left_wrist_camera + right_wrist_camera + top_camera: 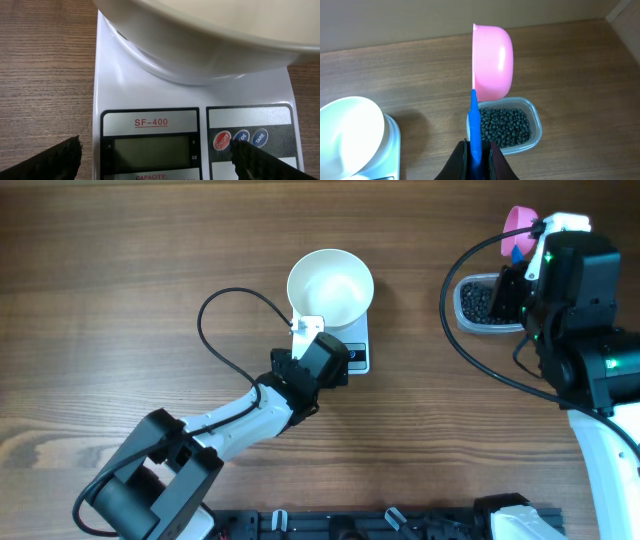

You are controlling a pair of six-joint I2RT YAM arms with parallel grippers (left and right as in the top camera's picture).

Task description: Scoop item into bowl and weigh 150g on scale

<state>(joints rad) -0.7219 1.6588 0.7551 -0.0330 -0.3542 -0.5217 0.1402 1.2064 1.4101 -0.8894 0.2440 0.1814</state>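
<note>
Left gripper (157, 159): fingers spread wide, holding nothing, one pad on each side of the scale's front panel.
Between them is the display (150, 150), with no digits I can read. The round buttons (242, 138) sit just right of it.
The scale (107, 75) is flat on the table (395, 65), and the white bowl (200, 50) sits on its platform, overhanging it. No beans in the bowl that I can see from overhead.

Right gripper (477, 161): fingers closed on the low end of the blue handle (475, 120) of the pink scoop (492, 62).
The scoop is held up on edge with its mouth facing sideways toward the bowl side. No beans visible in it.
Below and beyond it the black beans (505, 125) all lie in the clear tub (535, 136), well apart from the scale.

Handling, my read:
- The beans look small, hard, round and loose, so they'll roll and bounce. Pinching them won't work; move them with the scoop only.
- Keep the scoop mouth level once loaded and tip it slowly low over the bowl.
- The scoop looks like light, stiff plastic. With the grip at the handle end it could twist under a full load, so take small loads.
- The bowl is glossy and not fixed to the scale, so a knock could slide it. If it needs steadying, hold it at the rim.
- Small top-ups near the target weight.
</note>
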